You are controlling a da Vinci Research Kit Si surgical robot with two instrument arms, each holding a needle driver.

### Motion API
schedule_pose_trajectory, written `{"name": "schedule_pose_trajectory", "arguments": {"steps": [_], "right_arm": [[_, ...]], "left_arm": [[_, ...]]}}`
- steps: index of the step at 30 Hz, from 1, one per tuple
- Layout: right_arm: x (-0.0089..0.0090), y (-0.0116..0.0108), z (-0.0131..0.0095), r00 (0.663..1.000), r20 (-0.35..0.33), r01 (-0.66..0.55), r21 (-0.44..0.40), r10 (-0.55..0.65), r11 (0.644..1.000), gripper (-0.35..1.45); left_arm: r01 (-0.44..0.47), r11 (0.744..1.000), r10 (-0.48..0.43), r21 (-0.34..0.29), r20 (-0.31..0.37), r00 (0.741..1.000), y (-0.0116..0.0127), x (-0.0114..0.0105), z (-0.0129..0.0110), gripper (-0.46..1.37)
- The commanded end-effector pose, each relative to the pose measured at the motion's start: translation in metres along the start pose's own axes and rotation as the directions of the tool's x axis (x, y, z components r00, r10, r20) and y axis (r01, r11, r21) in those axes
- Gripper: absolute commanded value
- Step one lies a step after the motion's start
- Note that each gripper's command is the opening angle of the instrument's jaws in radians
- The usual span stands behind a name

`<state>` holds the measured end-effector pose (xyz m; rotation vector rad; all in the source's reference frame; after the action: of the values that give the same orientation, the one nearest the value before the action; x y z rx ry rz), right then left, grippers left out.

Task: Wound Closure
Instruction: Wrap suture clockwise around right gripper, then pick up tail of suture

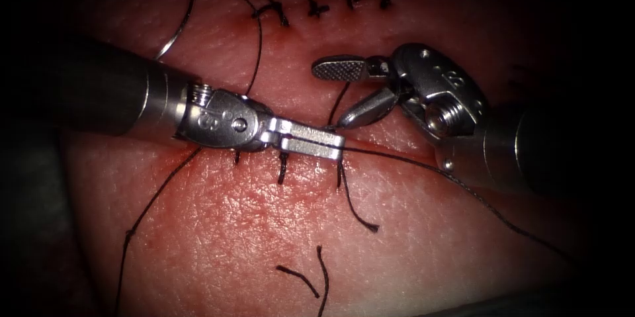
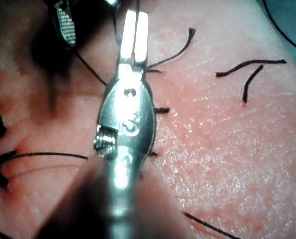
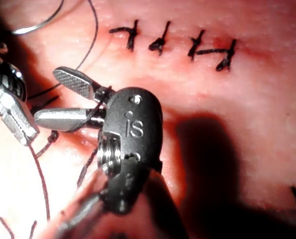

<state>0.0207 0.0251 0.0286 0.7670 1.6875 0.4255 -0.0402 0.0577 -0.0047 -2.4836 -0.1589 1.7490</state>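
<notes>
While the left hand [image 1: 316, 139] lies pressed together on the thread [image 1: 423, 166] at the cut [image 1: 390, 139], the right hand [image 1: 345, 92] gapes empty just above it. Needle [image 1: 177, 29] rests free on the tissue [image 1: 218, 224] far upper left, nearer the left arm.

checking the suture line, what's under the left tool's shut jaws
The left arm's silver needle driver lies along the cut in the pink tissue, shut on black thread. Stitch ends emerge below it; the cut beneath is covered. The curved needle lies free, upper left.

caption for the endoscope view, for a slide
Left tool shut on the thread at the cut; right tool open, holding nothing; needle lying free on the tissue.
</notes>
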Motion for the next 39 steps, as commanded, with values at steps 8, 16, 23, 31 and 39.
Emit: {"name": "schedule_pose_trajectory", "arguments": {"steps": [8, 16, 23, 31, 39], "right_arm": [[-0.0004, -0.0002, -0.0004, 0.995, 0.056, 0.072, 0.097, -0.078, 0.993, 0.68], [-0.0016, -0.0009, -0.0005, 0.974, 0.148, 0.122, 0.28, -0.169, 0.952, 0.47], [-0.0017, -0.001, -0.0002, 0.961, 0.119, 0.202, 0.315, -0.25, 0.927, 0.09], [-0.0017, -0.0014, 0.0003, 0.954, 0.137, 0.202, 0.367, -0.268, 0.908, -0.22], [-0.0034, -0.0019, 0.0005, 0.898, 0.262, 0.111, 0.64, -0.353, 0.76, 0.31]], "left_arm": [[0.033, 0.999, -0.033, 0.007, -0.002, 0.999, -0.0003, 0.0002, -0.0009, -0.35], [0.102, 0.995, -0.101, 0.024, -0.032, 0.994, -0.0016, -0.0003, -0.0017, -0.35], [0.115, 0.992, -0.113, 0.056, -0.042, 0.993, -0.002, -0.0013, -0.0017, -0.35], [0.107, 0.991, -0.104, 0.075, -0.035, 0.994, -0.0025, -0.0022, -0.002, -0.35], [0.105, 0.991, -0.102, 0.081, -0.034, 0.994, -0.0032, -0.0027, -0.0024, -0.35]]}}
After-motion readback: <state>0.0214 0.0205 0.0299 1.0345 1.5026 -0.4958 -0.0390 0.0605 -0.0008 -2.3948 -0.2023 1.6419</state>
